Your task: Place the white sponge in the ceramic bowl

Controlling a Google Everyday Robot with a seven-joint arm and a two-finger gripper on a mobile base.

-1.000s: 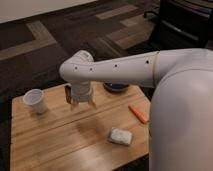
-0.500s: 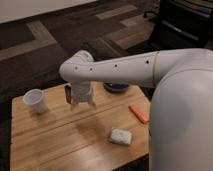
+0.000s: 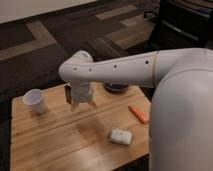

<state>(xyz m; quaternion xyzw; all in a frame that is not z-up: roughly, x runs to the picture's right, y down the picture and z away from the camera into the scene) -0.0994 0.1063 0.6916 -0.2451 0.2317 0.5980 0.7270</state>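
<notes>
Gripper (image 3: 80,104), part open, hangs mid-frame; reaching for the lower-right sponge (image 3: 121,136) could knock the bowl (image 3: 116,88).

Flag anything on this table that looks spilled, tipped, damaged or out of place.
Nothing stands out. The white cup stands upright, the white sponge lies flat, the ceramic bowl sits partly hidden behind the arm, and the gripper hangs above the table.

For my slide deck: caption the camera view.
Claw hovers over the wooden table, between white round cup and dark blue glossy bowl; whitish rounded sponge lies untouched.
</notes>
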